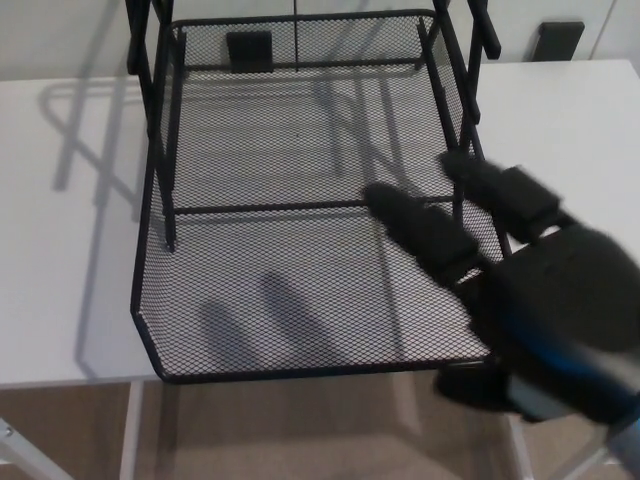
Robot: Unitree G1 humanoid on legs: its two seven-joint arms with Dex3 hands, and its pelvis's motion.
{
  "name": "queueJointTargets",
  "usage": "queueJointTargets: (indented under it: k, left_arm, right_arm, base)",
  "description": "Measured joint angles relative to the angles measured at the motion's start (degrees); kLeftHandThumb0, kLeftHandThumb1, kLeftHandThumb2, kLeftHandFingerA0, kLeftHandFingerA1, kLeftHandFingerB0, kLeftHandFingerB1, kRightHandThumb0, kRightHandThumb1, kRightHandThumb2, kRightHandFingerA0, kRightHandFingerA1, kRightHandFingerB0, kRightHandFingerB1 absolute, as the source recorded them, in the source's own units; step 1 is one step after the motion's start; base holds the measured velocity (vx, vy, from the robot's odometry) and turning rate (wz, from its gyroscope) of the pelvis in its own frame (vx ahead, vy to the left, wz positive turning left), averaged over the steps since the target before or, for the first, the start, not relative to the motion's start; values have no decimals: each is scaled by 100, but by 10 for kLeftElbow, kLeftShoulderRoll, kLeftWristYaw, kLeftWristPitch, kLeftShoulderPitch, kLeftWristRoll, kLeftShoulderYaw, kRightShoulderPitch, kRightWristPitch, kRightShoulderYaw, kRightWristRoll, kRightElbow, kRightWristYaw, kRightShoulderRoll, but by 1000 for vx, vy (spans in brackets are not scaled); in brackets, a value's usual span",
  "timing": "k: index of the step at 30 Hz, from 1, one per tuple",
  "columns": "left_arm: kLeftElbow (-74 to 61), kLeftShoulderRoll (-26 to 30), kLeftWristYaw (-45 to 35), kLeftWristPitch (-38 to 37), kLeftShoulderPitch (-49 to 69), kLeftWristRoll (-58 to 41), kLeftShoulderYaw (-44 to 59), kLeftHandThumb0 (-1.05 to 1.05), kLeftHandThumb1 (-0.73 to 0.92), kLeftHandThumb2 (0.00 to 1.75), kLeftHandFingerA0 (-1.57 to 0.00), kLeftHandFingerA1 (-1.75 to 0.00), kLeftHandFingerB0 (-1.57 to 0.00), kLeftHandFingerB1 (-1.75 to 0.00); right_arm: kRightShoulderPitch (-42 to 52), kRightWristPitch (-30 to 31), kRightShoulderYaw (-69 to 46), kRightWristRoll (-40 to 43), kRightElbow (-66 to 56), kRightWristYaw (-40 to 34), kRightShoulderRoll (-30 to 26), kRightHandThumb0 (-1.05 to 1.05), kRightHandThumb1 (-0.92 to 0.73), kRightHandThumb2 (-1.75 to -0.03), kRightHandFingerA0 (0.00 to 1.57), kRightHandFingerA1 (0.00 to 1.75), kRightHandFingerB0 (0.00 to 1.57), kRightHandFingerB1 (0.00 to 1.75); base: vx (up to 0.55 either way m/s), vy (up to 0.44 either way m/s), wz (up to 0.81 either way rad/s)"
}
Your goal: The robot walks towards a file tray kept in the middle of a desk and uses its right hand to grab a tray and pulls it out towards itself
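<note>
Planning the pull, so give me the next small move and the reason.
Probably bring the right hand further right, away from the mesh tray. Its fingers are spread above the tray's right corner, holding nothing, and the tray sits on the desk.

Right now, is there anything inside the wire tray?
Empty. Through the black mesh tray only the white desk and shadows show. The right hand hovers above its right side, fingers spread.
</note>
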Motion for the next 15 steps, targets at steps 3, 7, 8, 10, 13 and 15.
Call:
queueJointTargets:
  k: [3,7,8,10,13,15]
  left_arm:
    - [0,0,0,0,0,0,0,2,73,60,-26,-33,-16,-28]
    - [0,0,0,0,0,0,0,5,73,61,-26,-33,-16,-28]
    - [0,0,0,0,0,0,0,4,73,61,-27,-33,-16,-28]
    - [0,0,0,0,0,0,0,3,72,60,-27,-33,-17,-28]
    - [0,-1,0,0,0,0,0,3,73,61,-24,-33,-15,-28]
    - [0,-1,0,0,0,0,0,2,73,60,-24,-33,-15,-28]
  right_arm:
    - [-27,6,-53,23,9,7,-23,-48,-44,-66,6,20,6,21]
    - [-54,10,-112,52,23,15,-52,-51,-38,-78,0,30,0,26]
    - [-59,11,-123,57,26,17,-57,-54,-38,-77,1,33,0,28]
    - [-72,13,-155,73,38,21,-75,-47,-54,-61,8,24,8,25]
    - [-90,15,-193,94,53,29,-95,-43,-56,-57,2,24,5,25]
    - [-99,17,-219,108,66,35,-109,-44,-35,-76,0,28,0,30]
  base:
    - [0,0,0]
    - [0,0,0]
    - [0,0,0]
    - [0,0,0]
    - [0,0,0]
    - [0,0,0]
